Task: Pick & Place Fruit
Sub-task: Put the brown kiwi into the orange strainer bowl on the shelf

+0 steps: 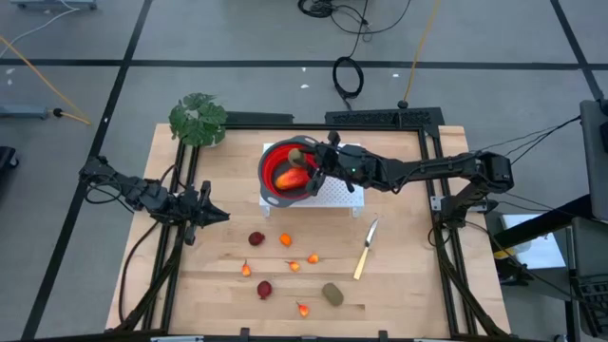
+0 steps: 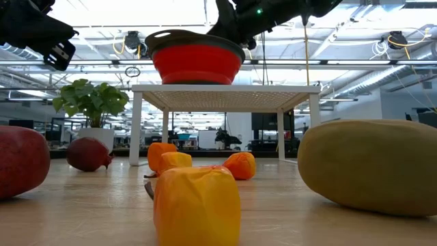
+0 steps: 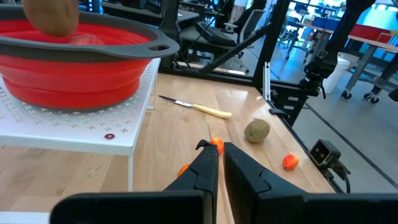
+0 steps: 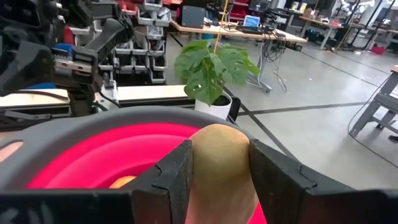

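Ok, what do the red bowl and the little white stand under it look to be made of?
The bowl looks like soft silicone: matte red wall stepped in rings, as if collapsible, with a stiffer grey rim, probably plastic. The stand looks like white-painted metal or plastic; its top is perforated with small cross-shaped holes, on slim white legs. Which of the two, I cannot tell.

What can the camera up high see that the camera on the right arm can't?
Only the high view shows the knife and the loose fruit on the table such as the olive-brown oval. Only the right wrist view shows, close up, the right claw gripping a brownish oval fruit. Both show the red bowl, the potted plant and the left claw, shut and waiting at the table's left.
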Robot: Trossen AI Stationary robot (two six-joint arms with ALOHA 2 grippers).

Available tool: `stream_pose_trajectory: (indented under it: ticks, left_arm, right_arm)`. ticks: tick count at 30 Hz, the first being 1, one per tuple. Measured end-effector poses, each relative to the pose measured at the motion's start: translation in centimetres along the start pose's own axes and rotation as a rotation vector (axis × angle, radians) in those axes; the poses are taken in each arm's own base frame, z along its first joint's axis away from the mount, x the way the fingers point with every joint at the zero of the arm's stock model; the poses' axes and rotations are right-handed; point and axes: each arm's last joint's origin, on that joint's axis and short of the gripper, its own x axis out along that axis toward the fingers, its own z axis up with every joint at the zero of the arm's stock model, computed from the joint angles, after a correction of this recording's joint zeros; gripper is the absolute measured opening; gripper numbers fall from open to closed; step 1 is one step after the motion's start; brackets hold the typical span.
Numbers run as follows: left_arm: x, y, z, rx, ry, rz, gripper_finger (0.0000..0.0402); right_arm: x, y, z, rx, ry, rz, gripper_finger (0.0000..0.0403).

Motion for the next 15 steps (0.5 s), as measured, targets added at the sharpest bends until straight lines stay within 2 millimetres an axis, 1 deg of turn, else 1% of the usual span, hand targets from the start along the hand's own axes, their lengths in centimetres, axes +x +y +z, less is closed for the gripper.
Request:
stream_pose_trajectory:
  ticks: [6, 15]
  left_arm:
    - [0.00, 0.00, 0.00, -0.001, 0.000, 0.000, 0.0024]
    - [0.00, 0.00, 0.00, -0.002, 0.000, 0.000, 0.0024]
  right_arm:
    - [0.00, 0.06, 0.00, 0.049, -0.001, 0.019, 0.0142]
    - [-0.01, 0.09, -0.10, 0.057, 0.009, 0.024, 0.0142]
